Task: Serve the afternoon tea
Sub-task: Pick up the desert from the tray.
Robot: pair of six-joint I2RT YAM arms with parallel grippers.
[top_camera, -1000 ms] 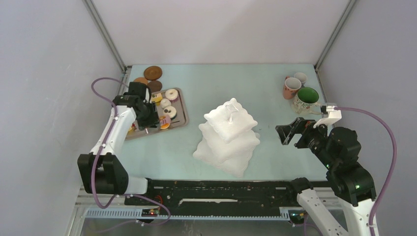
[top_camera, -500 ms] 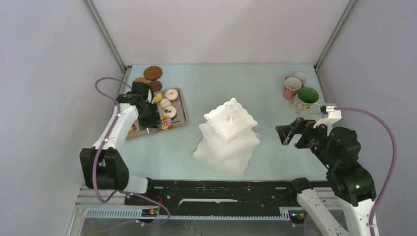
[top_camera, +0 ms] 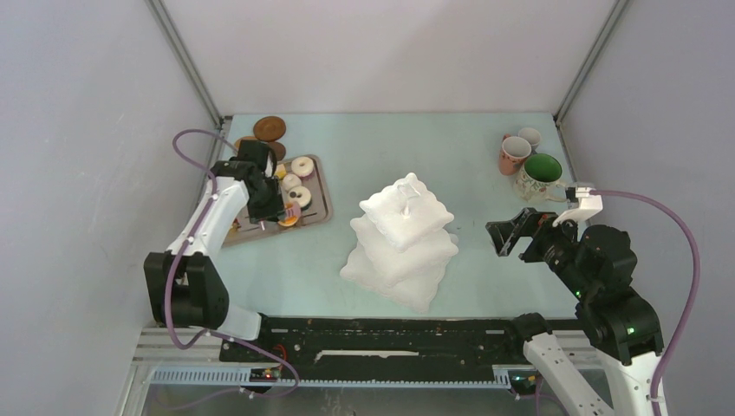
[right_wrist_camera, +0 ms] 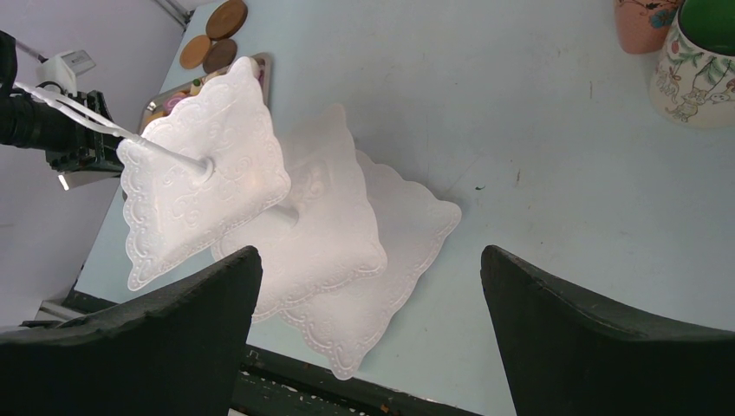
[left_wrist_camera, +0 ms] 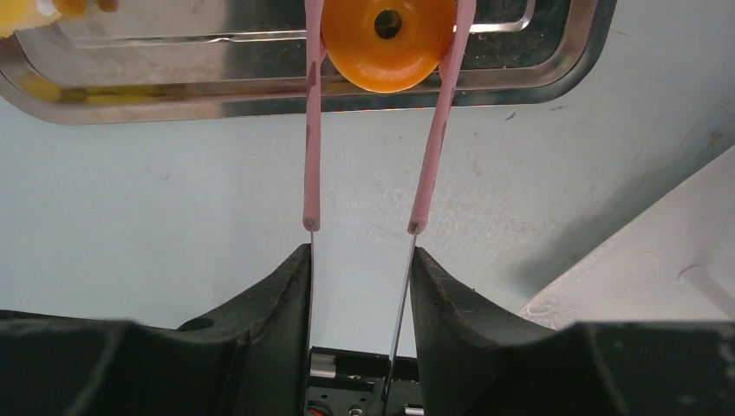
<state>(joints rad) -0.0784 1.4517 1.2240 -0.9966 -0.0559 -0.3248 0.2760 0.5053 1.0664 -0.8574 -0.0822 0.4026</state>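
Flanking stand [top_camera: 403,238], tray [top_camera: 317,201] left, mugs [top_camera: 539,173] right

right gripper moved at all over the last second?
No. The right gripper sits at the same spot in the top view, with the same gap to the green-inside mug.

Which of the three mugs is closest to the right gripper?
The large floral mug with the green inside. It stands nearest the right gripper, while the pink mug and the small pale mug sit farther back behind it.
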